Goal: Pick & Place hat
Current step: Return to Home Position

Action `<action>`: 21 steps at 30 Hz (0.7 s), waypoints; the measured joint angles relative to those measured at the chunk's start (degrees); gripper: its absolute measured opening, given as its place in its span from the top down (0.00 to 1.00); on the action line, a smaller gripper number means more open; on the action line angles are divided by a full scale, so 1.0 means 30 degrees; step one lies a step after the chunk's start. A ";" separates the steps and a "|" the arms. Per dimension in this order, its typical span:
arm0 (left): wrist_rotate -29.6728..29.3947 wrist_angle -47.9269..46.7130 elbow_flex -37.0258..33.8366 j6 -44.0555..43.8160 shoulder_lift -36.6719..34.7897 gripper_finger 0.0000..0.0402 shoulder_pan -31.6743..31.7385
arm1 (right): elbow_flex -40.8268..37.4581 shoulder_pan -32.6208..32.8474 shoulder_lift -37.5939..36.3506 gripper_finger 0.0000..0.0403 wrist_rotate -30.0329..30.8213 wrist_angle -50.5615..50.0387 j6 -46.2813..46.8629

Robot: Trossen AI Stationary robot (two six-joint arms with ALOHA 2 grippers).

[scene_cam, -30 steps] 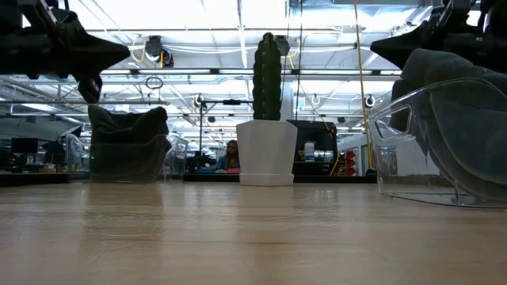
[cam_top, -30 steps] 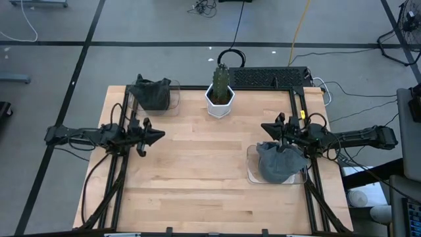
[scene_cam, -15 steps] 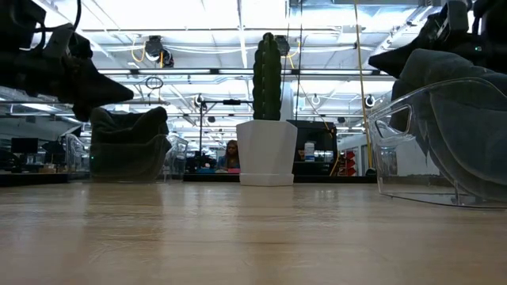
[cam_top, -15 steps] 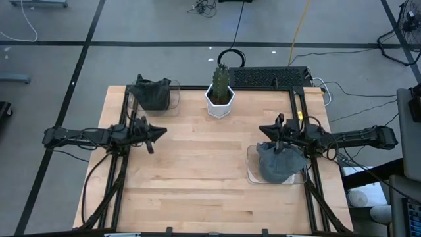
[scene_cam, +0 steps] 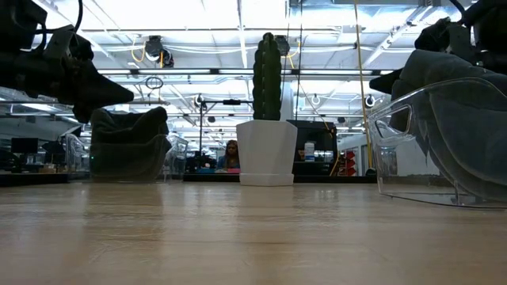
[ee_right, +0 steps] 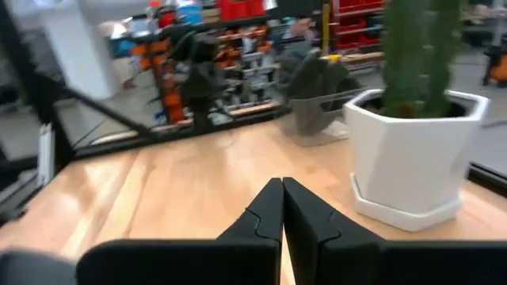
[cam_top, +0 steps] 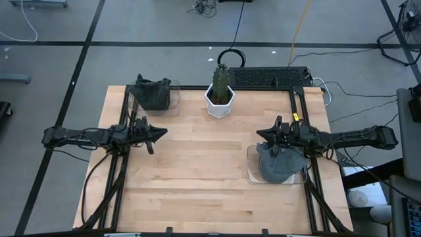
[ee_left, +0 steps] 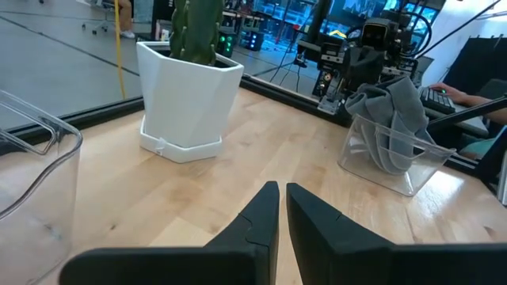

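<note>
A grey hat (cam_top: 276, 166) lies crumpled in a clear bin (cam_top: 252, 178) at the table's right; it also shows in the low view (scene_cam: 455, 87) and the left wrist view (ee_left: 390, 119). A darker hat (cam_top: 152, 94) fills a second clear bin (cam_top: 175, 99) at the far left corner. My right gripper (cam_top: 258, 134) hangs shut and level just past the right bin's far left corner, above the table, pointing toward the table's left. My left gripper (cam_top: 162, 131) hovers shut at the left side, pointing right, with nothing in it (ee_left: 281, 191).
A cactus in a white pot (cam_top: 220, 100) stands at the far middle of the table, between the two arms. A black keyboard (cam_top: 270, 78) lies beyond the far edge. The bare wood (cam_top: 204, 164) between the grippers and toward the near edge is open.
Both grippers have sunk a little and tipped from slanting toward level. My left gripper has shifted slightly toward the table's right, and my right gripper has rolled. Both stayed shut. The hats and bins have not moved.
</note>
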 joint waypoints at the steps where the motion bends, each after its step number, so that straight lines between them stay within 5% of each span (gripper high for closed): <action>1: 0.0004 0.0008 0.0000 0.0000 0.0002 0.91 0.0000 | 0.0000 -0.0005 -0.0007 1.00 -0.0362 -0.0061 -0.0376; 7: 0.0005 0.0030 -0.0007 0.0000 0.0003 0.91 0.0000 | 0.0003 0.0002 -0.0004 1.00 -0.3132 -0.0430 -0.2011; 21: -0.0002 0.0066 -0.0015 -0.0058 0.0000 0.91 0.0000 | 0.0007 0.0002 -0.0007 1.00 -0.3024 -0.0419 -0.1925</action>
